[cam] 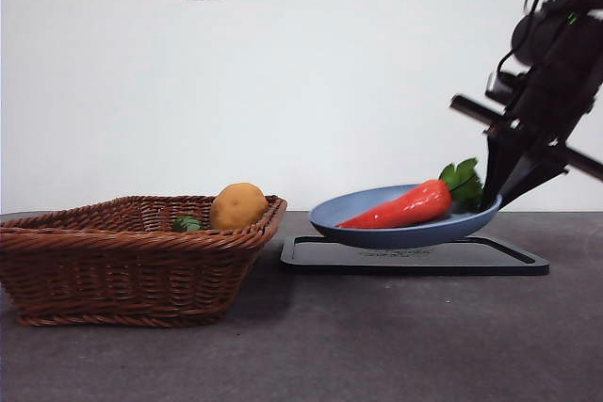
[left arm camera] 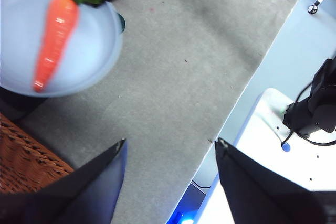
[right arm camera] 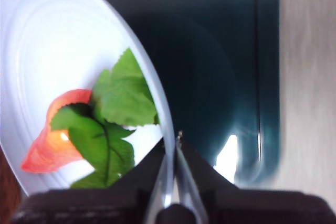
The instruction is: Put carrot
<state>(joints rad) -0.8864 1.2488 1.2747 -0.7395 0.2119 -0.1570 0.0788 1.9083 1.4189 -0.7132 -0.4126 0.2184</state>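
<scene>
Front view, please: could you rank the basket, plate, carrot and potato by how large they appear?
1. basket, though nearest the camera
2. plate
3. carrot
4. potato

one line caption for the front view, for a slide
Right gripper lifts the tilted blue plate by its rim, glossy orange-red carrot lying in it, above the black tray.

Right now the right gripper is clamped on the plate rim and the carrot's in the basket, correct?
Not quite. The right gripper is clamped on the plate rim, but the carrot lies on the plate, not in the basket; see front view.
</scene>
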